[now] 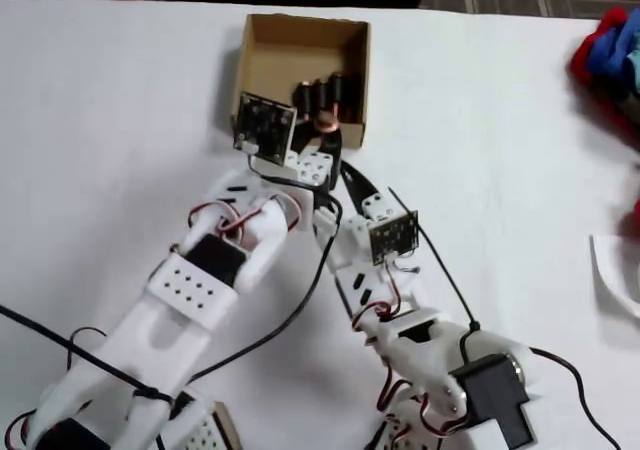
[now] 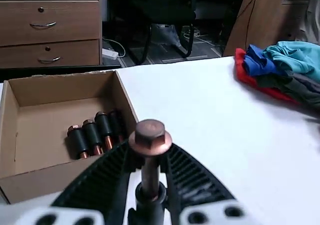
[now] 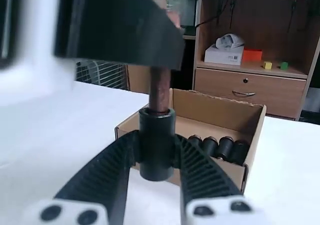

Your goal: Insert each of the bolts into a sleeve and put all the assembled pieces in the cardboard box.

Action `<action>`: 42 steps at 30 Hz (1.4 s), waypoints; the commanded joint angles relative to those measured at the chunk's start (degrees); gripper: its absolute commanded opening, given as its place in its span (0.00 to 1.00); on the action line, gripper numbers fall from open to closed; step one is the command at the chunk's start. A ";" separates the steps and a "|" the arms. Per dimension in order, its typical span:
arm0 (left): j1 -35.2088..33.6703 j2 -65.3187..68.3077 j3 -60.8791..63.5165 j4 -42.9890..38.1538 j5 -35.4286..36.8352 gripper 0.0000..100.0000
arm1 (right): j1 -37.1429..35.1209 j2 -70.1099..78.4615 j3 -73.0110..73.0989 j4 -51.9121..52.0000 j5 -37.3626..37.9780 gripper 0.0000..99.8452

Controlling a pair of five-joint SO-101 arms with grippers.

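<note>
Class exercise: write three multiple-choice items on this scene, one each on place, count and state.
1. Where do the assembled pieces lie? A in a glass jar; B in the cardboard box; C in a metal bowl.
2. How many are there? A two; B six; C four.
3. The right end effector is: A open; B shut on the sleeve; C shut on a spoon.
Answers: B, they rest on its floor; C, four lie side by side; B, its fingers clamp the black sleeve.
</note>
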State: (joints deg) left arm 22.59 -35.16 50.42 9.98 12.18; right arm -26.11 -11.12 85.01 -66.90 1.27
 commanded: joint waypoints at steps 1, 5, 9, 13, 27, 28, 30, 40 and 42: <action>0.00 -0.18 -0.13 0.53 -0.53 0.03 | 0.57 -2.07 -1.23 -0.13 -0.53 0.02; 0.09 -0.18 1.27 4.48 -0.53 0.03 | 0.57 -2.07 -1.23 -0.04 -0.53 0.02; -0.70 -0.18 2.42 6.77 -0.53 0.03 | 0.48 -2.07 -1.23 -0.04 -0.53 0.02; -1.49 -0.62 1.89 6.68 -0.53 0.03 | 0.48 -2.07 -1.23 0.48 -0.53 0.02; -5.10 -0.70 -8.48 16.44 -6.33 0.30 | 0.40 -2.07 -1.58 3.12 -0.62 0.02; -5.80 -0.70 -9.63 16.97 -6.42 0.30 | 0.48 -2.07 -1.58 3.12 -0.62 0.02; -7.56 -0.79 -12.70 18.81 -6.51 0.29 | 0.75 -2.07 -2.46 3.21 -0.62 0.02; -25.58 -0.79 -27.03 39.47 -6.51 0.29 | 4.35 -2.07 -24.97 37.14 -10.55 0.02; -29.45 -0.79 -26.95 43.87 -6.51 0.29 | 5.14 -2.07 -34.64 54.64 -16.18 0.02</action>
State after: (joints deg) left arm -1.67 -35.25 26.33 48.48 6.37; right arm -22.68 -11.03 65.14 -35.87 -7.87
